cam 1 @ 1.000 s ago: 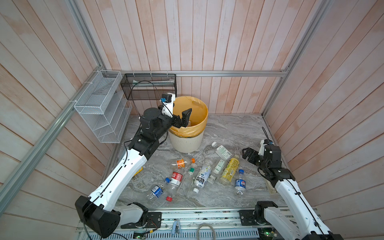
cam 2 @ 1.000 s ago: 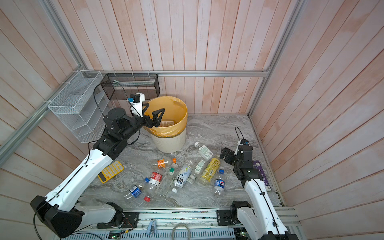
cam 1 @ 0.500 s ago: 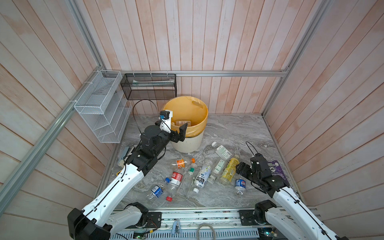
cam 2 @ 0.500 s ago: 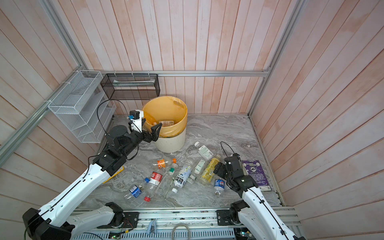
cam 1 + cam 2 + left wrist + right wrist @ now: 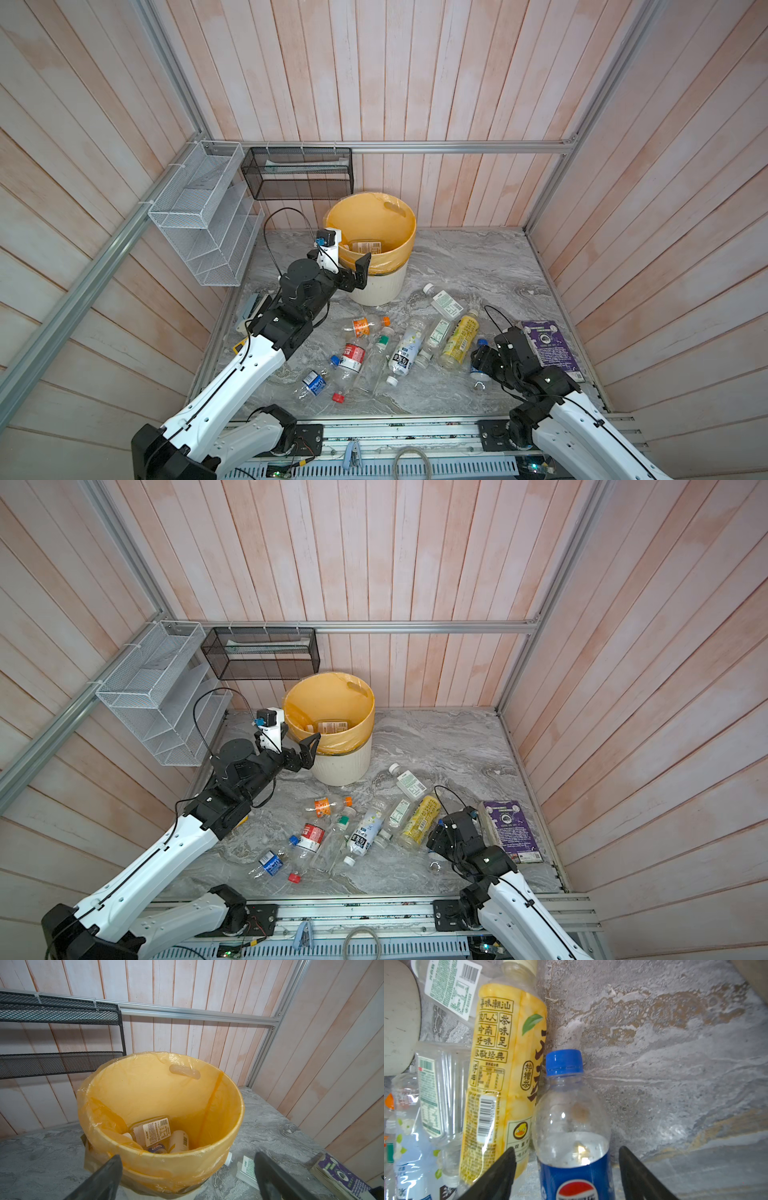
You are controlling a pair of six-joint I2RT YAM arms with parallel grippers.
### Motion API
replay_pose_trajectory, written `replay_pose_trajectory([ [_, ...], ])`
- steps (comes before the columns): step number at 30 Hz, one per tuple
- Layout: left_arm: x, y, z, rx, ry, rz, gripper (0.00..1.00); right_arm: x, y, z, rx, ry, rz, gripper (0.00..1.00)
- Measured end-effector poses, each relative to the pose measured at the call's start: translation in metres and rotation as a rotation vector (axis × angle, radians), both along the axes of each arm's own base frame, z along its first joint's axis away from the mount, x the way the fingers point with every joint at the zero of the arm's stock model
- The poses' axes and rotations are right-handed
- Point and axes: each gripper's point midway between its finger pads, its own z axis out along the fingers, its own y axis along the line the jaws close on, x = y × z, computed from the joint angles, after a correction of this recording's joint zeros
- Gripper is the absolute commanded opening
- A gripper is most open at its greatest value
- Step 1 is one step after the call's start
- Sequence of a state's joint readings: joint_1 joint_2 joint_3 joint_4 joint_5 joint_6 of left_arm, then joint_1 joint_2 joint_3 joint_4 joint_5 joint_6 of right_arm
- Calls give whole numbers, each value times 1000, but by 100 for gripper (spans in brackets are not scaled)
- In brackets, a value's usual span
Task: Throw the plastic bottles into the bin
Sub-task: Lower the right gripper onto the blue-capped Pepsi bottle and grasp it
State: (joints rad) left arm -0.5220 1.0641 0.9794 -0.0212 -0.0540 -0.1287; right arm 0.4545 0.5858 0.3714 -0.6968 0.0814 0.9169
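In both top views the round cream-white ribbed bin with a yellow-orange liner (image 5: 378, 289) (image 5: 345, 771) stands near the back edge of the grey marbled desk (image 5: 478, 266). My left gripper (image 5: 355, 272) hangs at its near rim, jaws spread, holding nothing. Loose clear plastic bottles (image 5: 405, 349) lie mid-desk. Toward the right edge, my right gripper (image 5: 477, 363) sits low over a blue-capped clear bottle (image 5: 481, 343).

Left wrist: the wide-apart fingers (image 5: 108, 1172) frame the bin (image 5: 239, 1118), with labelled bottles (image 5: 153, 1130) lying at its bottom.

Right wrist: the jaws straddle the blue-capped clear bottle (image 5: 571, 1126) with a gap on either side. It lies just beside a yellow tea bottle (image 5: 500, 1064).
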Motion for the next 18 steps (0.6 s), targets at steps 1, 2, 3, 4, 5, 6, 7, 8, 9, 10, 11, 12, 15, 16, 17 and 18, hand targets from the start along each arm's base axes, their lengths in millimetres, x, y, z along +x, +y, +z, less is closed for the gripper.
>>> replay_pose_trajectory([
  [1, 0, 0, -1, 0, 2, 0, 100, -1, 0, -2, 0, 3, 0, 74],
  [2, 1, -1, -1, -2, 5, 0, 100, -2, 0, -5, -2, 10, 0, 73],
  [3, 1, -1, -2, -3, 9, 0, 100, -4, -1, -11, -6, 23, 0, 72],
  [4, 2, -1, -3, -3, 12, 1, 100, -7, -1, -17, -13, 40, 1, 71],
  [5, 2, -2, -4, -4, 15, 0, 100, -9, -2, -22, -17, 56, 3, 68],
  [6, 3, -2, -5, -4, 17, 1, 100, -12, -3, -27, -25, 74, 1, 65],
  [7, 3, -2, -6, -4, 19, 1, 100, -14, -4, -30, -29, 86, -3, 61],
  [8, 3, -2, -6, -5, 20, 1, 100, -14, -4, -31, -32, 90, -5, 59],
  [9, 3, -2, -6, -5, 20, 1, 100, -13, -4, -30, -29, 87, -9, 56],
  [10, 3, -2, -6, -5, 20, 1, 100, -12, -4, -30, -27, 83, -14, 55],
  [11, 3, -2, -6, -5, 21, 1, 100, -11, -3, -29, -25, 78, -17, 54],
  [12, 3, -2, -6, -5, 21, 2, 100, -9, -3, -28, -22, 71, -22, 53],
  [15, 3, -1, -6, -5, 21, 6, 100, -6, -4, -27, -19, 54, -36, 51],
  [16, 4, -1, -6, -7, 22, 10, 100, -4, -4, -26, -22, 47, -39, 51],
  [17, 4, 1, -7, -8, 24, 15, 100, -2, -5, -24, -25, 37, -42, 51],
  [18, 5, 1, -9, -10, 28, 18, 100, 0, -5, -21, -27, 28, -45, 52],
])
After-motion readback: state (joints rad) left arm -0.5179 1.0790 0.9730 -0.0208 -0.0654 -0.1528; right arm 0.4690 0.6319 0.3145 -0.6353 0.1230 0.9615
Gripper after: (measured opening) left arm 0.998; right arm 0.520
